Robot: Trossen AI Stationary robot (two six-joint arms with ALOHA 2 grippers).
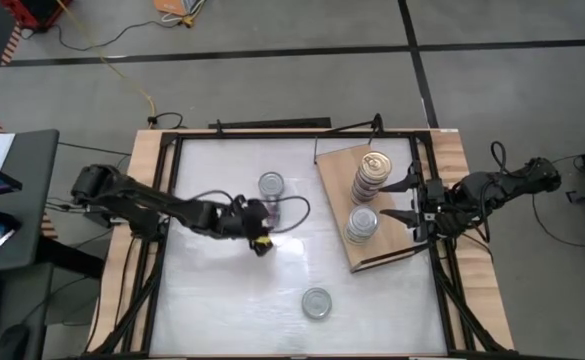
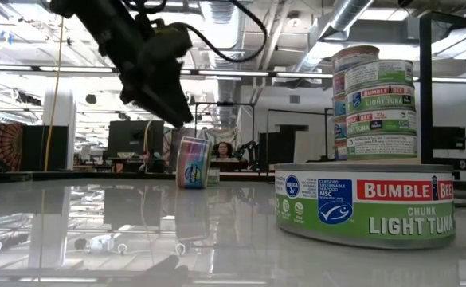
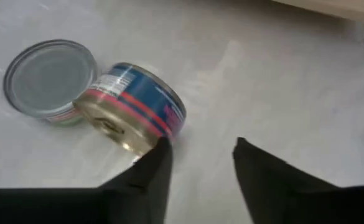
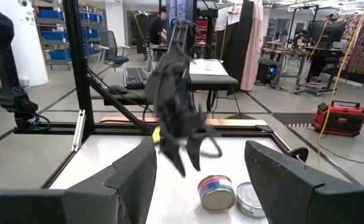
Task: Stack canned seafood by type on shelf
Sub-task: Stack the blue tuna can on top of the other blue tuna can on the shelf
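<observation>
At the high view's center, the left gripper (image 3: 197, 165), fingers parted and empty, hangs beside a tipped tin (image 3: 135, 115); the right gripper (image 4: 197, 171) waits open.

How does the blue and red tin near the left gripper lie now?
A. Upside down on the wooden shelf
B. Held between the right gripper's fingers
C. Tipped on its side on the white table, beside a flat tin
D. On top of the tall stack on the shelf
C: the blue and red tin rests tilted on its side on the white table, next to a flat tin, just in front of the open left gripper.
</observation>
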